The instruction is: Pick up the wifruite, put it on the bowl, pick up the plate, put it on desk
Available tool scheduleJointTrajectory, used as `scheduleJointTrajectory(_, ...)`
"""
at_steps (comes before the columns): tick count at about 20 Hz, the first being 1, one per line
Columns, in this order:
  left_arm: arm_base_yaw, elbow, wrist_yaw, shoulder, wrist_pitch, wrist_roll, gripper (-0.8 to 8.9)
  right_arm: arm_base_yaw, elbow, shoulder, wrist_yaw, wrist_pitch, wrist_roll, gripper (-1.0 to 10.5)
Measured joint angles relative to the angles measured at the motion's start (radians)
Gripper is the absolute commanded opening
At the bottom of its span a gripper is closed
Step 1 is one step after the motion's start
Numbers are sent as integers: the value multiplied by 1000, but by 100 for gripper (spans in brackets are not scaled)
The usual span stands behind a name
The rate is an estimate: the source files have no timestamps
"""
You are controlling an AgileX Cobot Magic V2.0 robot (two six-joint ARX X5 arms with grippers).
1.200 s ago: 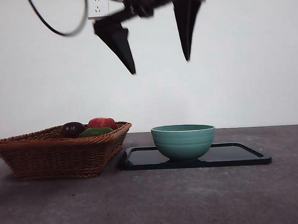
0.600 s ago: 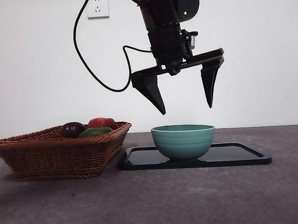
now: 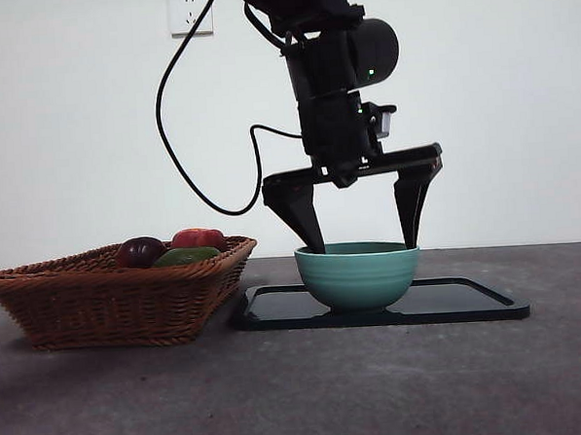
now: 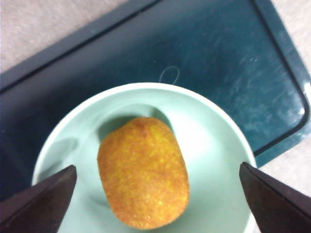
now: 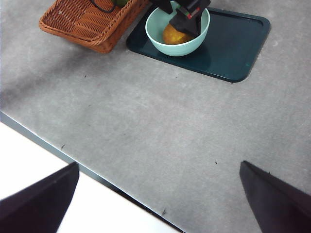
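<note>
front: your left gripper [image 3: 365,245] hangs over bowl [image 3: 358,273], jaws spread wide, tips dipping just inside rim, nothing held. bowl sits on dark tray [image 3: 470,301], wicker basket [image 3: 109,295] w/ fruit just beside tray.

left wrist: wifruite [image 4: 143,172] lies inside bowl [image 4: 214,136], apart from both jaws.

right wrist: your right gripper [image 5: 155,199] waits over desk [image 5: 160,121] edge, well apart from tray [image 5: 233,43], jaws wide, empty.
</note>
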Motion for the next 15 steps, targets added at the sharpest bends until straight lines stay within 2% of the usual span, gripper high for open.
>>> scheduleJointTrajectory(3,0,1,-3,25,7,6,506,0,0,0,0,0,0,560)
scheduleJointTrajectory(5,0,4,-2,28,5,6,385,0,0,0,0,0,0,560)
scheduleJointTrajectory(8,0,4,-2,46,0,8,322,0,0,0,0,-1,0,560)
scheduleJointTrajectory(11,0,4,-2,49,2,18,215,0,0,0,0,-1,0,560)
scheduleJointTrajectory(15,0,5,-2,49,2,34,215,0,0,0,0,-1,0,560)
